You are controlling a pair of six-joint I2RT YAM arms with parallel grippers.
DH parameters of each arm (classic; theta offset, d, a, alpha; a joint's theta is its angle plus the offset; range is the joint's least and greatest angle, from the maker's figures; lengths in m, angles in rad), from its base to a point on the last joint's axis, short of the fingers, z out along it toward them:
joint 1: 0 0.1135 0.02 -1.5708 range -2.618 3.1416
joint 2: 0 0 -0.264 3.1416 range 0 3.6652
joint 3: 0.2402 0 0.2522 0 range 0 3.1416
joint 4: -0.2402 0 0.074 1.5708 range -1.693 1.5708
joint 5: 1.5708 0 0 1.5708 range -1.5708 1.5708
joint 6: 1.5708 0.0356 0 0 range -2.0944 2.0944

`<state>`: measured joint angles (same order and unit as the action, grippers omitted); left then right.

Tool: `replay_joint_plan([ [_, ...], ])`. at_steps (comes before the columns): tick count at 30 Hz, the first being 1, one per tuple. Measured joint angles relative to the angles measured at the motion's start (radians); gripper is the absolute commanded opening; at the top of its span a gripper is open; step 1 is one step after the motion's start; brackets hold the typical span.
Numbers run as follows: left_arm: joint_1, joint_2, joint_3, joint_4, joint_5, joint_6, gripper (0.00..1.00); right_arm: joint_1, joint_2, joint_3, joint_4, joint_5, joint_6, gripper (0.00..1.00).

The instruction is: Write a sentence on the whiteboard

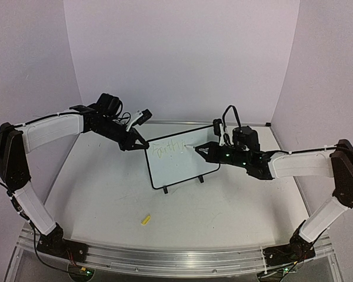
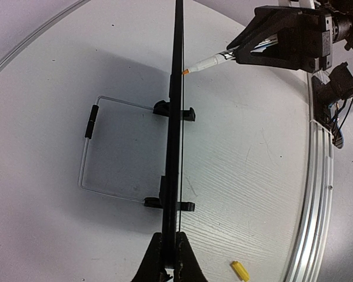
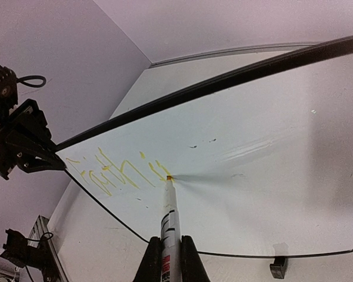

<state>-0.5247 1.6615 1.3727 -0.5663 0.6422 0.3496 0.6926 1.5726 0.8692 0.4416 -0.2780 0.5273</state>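
The whiteboard (image 1: 179,167) stands tilted on two black clip feet (image 2: 190,113) mid-table. My left gripper (image 1: 142,145) is shut on the board's upper left corner; in the left wrist view its black frame (image 2: 176,117) runs edge-on between the fingers (image 2: 187,265). My right gripper (image 3: 170,258) is shut on a white marker (image 3: 169,220), whose yellow tip touches the board face. The sentence (image 3: 115,173) is one short row of yellow letters, ending at the tip. In the top view the marker (image 1: 190,147) points left at the writing (image 1: 167,148).
A small yellow marker cap (image 1: 145,220) lies on the table in front of the board, also low in the left wrist view as the cap (image 2: 240,270). A thin wire stand (image 2: 88,153) sticks out behind the board. Purple walls enclose the table; a metal rail (image 1: 176,255) runs along its near edge.
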Motion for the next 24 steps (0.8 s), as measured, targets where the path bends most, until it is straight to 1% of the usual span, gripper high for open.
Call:
replay_joint_plan([
  [10,0.000,0.000,0.000,0.000,0.000,0.000,0.00,0.000,-0.004,0.000,0.044,0.004,0.013,0.00],
  [24,0.000,0.000,0.000,0.000,-0.001,-0.004,0.00,0.004,-0.011,-0.011,0.058,0.051,0.025,0.00],
])
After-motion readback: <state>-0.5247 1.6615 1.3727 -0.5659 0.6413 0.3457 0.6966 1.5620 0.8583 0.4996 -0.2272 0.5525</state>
